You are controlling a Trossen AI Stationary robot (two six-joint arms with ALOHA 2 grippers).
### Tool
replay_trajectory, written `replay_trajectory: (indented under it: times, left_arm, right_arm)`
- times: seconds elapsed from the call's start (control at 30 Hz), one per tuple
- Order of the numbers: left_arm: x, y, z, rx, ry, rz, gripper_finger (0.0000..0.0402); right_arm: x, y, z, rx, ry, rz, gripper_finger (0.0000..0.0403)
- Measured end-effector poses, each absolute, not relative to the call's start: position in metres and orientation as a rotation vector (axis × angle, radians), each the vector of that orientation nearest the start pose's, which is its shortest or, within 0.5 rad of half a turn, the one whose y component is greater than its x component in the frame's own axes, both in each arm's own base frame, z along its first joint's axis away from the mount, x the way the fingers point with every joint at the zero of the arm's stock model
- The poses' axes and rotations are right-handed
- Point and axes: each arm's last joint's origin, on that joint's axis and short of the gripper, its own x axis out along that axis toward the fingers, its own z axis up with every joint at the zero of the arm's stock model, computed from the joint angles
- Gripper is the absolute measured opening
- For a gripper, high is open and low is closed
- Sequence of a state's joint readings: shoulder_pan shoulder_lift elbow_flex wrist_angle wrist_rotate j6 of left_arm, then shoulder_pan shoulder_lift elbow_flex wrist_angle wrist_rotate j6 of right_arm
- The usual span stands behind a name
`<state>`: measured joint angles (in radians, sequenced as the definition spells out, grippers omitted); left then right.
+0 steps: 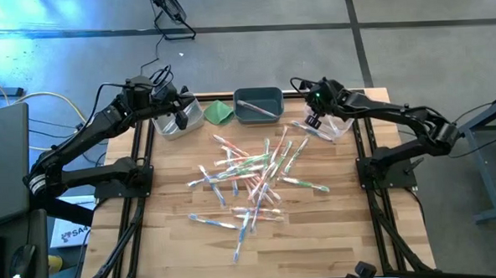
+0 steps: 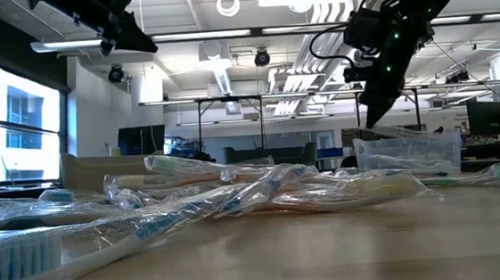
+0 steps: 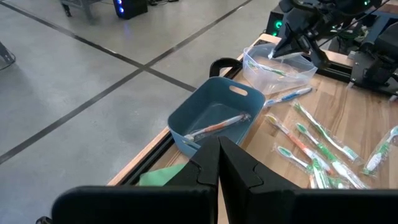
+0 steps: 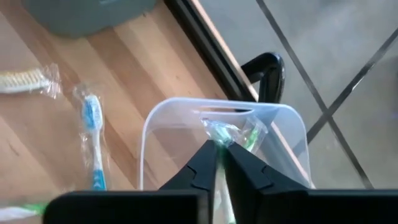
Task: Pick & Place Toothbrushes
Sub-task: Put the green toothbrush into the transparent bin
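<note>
Several wrapped toothbrushes (image 1: 258,176) lie scattered across the wooden table, with blue, green and pink-orange parts. One pink-orange toothbrush (image 3: 217,126) lies in the blue-grey bin (image 1: 258,92). My right gripper (image 4: 219,152) hangs over the clear bin (image 4: 186,102) at the table's far right, shut on a wrapped green toothbrush (image 4: 231,134). My left gripper (image 3: 219,149) is shut and holds nothing. It hovers above a second clear bin (image 1: 174,127) at the far left. My right gripper pinches the wrapped green toothbrush between its two fingers, coming from above and pointing down. The part beyond the fingertips (image 4: 227,130) hangs into the clear bin, lifted off the table. Whether that end touches the bin's floor cannot be told.
A folded green cloth (image 1: 219,112) lies between the left clear bin and the blue-grey bin. A blue toothbrush (image 4: 93,134) lies on the wood beside the right clear bin. The table's near strip (image 1: 320,245) holds no brushes. Black frame rails run along both sides.
</note>
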<state>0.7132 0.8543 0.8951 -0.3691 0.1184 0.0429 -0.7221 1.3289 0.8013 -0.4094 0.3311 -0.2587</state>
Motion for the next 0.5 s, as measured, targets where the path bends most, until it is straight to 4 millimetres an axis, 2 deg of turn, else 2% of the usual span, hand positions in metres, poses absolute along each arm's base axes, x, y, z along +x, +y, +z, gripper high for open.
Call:
replay_trajectory:
  times: [0.23,0.37,0.5]
  left_arm:
    - [0.1386,0.1154,0.3415,-0.094,0.317,0.583,0.0000]
    - [0.1386,0.1154,0.3414,-0.094,0.317,0.583,0.0000]
    - [0.1386,0.1154,0.3414,-0.094,0.317,0.582,0.0000]
  right_arm:
    - [0.1851,-0.1753,0.2118,-0.030,1.078,-0.848,0.0087]
    - [0.1852,-0.1754,0.2123,-0.032,1.074,-0.849,0.0088]
    - [0.1859,-0.1716,0.2166,-0.046,1.056,-0.847,0.0071]
